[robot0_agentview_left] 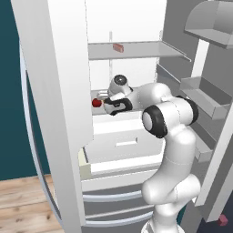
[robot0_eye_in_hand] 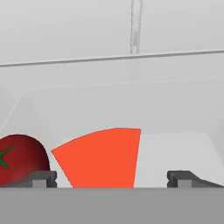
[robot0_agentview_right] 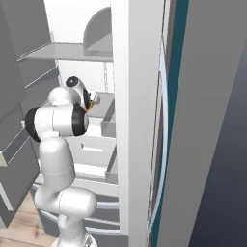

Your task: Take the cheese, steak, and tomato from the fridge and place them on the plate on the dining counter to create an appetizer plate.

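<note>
Arm's reaching deep into the fridge (robot0_agentview_left: pixel 54 91)
Pincer (robot0_eye_in_hand: pixel 112 178) spread wide, holding nothing, with the cheese (robot0_eye_in_hand: pixel 103 157) between its tips; tomato (robot0_eye_in_hand: pixel 19 159) sits just beside it on the same shelf, steak (robot0_agentview_left: pixel 119 48) up on the top shelf.

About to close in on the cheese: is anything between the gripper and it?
Nothing visible. The open gripper frames the cheese; the tomato sits beside it, near one fingertip.
</note>
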### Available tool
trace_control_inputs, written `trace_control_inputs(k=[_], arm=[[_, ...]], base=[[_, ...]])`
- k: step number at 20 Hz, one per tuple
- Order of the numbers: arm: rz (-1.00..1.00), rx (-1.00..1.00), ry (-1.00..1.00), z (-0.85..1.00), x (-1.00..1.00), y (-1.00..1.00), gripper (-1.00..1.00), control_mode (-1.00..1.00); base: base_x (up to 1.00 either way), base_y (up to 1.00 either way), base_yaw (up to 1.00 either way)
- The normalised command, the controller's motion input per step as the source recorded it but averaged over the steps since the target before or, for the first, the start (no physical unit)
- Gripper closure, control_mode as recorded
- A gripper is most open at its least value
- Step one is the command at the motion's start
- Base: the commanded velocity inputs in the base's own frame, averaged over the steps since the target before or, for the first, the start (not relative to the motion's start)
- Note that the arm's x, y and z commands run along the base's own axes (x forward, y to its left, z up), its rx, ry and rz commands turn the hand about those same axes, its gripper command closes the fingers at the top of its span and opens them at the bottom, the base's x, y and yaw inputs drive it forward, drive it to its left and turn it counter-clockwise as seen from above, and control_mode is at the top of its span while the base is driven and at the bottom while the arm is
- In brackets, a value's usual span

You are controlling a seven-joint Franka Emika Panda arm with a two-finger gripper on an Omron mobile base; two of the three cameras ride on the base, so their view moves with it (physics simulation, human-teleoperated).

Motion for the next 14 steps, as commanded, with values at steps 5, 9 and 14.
trace_control_inputs(k=[5,9,14], arm=[[0.0,0.0,0.0,-0.43,0.0,0.08,-1.0,-1.0],[0.02,0.0,0.0,-0.36,0.02,0.02,-1.0,-1.0],[0.03,0.0,-0.03,-0.27,0.2,0.0,-1.0,-1.0]], base=[[0.0,0.0,0.0],[0.0,0.0,0.0],[0.0,0.0,0.0]])
